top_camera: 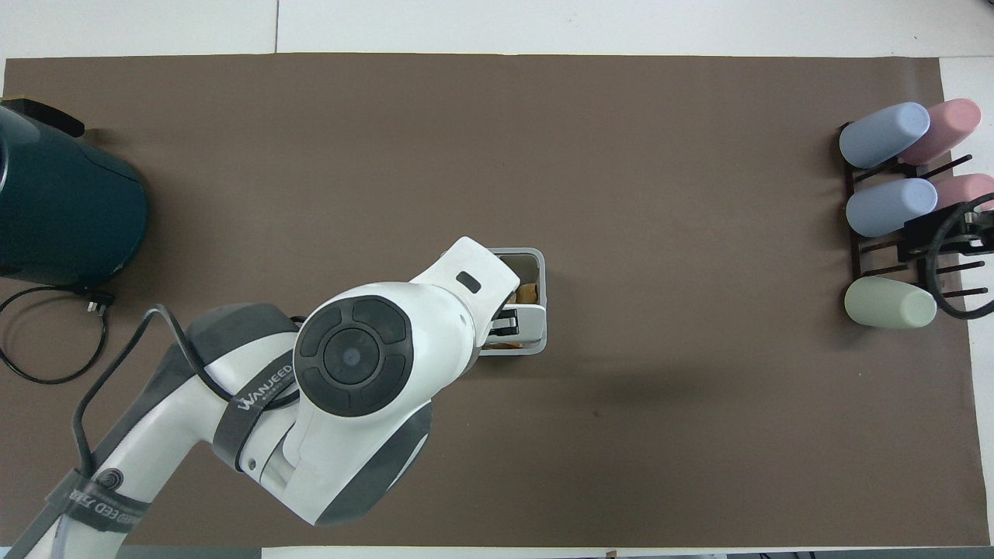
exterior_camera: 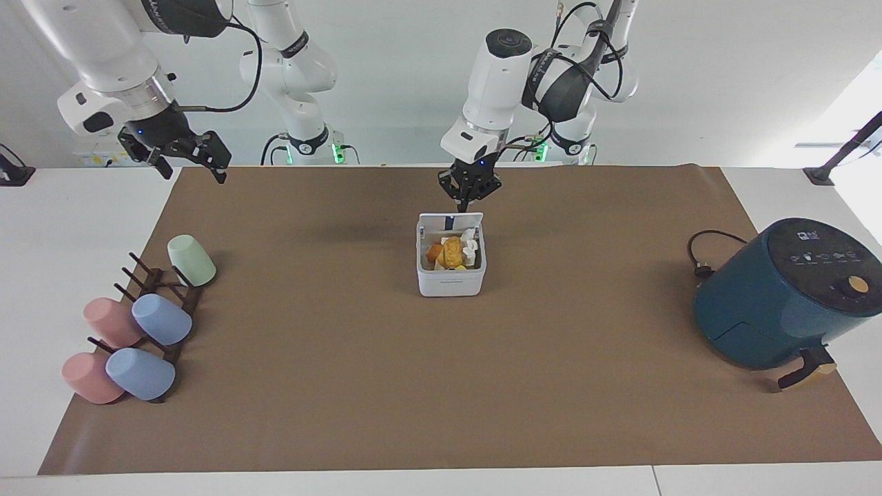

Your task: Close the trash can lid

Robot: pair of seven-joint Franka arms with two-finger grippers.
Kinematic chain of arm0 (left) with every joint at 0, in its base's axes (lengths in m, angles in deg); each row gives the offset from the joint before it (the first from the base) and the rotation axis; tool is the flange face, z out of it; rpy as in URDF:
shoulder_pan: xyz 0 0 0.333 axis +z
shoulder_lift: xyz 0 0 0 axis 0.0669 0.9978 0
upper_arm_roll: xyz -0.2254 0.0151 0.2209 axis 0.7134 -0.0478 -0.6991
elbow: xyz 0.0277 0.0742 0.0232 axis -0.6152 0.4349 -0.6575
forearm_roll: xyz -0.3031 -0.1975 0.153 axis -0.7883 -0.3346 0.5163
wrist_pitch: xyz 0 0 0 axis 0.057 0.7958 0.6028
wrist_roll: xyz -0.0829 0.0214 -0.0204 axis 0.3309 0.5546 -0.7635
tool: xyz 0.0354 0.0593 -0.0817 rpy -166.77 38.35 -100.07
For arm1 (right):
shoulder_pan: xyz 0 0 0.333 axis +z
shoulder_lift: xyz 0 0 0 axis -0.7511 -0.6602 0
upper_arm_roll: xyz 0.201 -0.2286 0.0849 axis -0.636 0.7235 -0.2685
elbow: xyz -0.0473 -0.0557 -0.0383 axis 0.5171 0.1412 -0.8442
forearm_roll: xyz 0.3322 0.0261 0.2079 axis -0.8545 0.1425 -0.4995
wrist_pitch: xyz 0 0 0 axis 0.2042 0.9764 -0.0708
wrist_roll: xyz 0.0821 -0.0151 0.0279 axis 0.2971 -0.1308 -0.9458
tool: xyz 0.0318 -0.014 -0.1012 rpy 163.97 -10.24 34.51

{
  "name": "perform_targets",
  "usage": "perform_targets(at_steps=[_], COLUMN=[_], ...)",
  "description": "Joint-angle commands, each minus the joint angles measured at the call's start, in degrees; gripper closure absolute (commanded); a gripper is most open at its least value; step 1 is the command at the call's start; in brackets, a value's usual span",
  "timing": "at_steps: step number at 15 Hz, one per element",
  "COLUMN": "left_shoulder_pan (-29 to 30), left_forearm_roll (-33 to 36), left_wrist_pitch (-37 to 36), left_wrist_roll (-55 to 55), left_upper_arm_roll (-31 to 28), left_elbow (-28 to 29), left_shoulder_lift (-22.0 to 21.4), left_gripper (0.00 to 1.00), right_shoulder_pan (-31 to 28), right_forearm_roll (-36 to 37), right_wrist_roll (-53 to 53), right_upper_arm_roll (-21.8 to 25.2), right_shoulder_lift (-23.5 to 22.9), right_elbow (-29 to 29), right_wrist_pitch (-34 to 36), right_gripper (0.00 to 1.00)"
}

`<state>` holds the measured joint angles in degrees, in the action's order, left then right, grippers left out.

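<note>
The small white trash can (exterior_camera: 451,281) stands mid-mat with food scraps and crumpled paper inside. Its white lid (exterior_camera: 434,222) is hinged at the edge nearer the robots and leans part-way over the opening, its blue strip just showing. My left gripper (exterior_camera: 463,204) is shut, pointing down, with its tip at the lid's raised edge. In the overhead view the left arm covers most of the can; only a rim corner (top_camera: 541,273) and part of the lid (top_camera: 531,321) show beside the gripper (top_camera: 506,322). My right gripper (exterior_camera: 194,174) waits open, up in the air at the right arm's end.
A dark teal air fryer (exterior_camera: 778,296) with a black cable (exterior_camera: 710,251) stands at the left arm's end. A dark rack (exterior_camera: 162,303) with several pastel cups lies at the right arm's end, under the right gripper (top_camera: 951,233) in the overhead view.
</note>
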<state>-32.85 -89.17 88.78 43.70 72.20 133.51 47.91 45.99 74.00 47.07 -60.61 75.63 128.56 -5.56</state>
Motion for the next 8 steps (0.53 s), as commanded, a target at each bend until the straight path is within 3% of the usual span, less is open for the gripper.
perform_targets(at_steps=[1,8], left_shoulder_pan=[1.18,2.41], left_forearm_roll=[-0.86,-0.86], left_wrist_pitch=[1.2,6.21], left_wrist_roll=[-0.52,-0.61], left_upper_arm_roll=[0.3,0.3], left_elbow=[-2.91,-3.53], left_shoulder_lift=[3.7,7.67], left_gripper=[1.0,1.0], right_shoulder_pan=[-0.39,-0.39], right_forearm_roll=[0.11,0.11], right_wrist_roll=[-1.36,-1.36], right_upper_arm_roll=[-0.16,-0.16], right_shoulder_lift=[0.91,0.91], right_elbow=[1.09,1.09], right_wrist_pitch=[-0.35,-0.35], right_gripper=[0.0,0.0])
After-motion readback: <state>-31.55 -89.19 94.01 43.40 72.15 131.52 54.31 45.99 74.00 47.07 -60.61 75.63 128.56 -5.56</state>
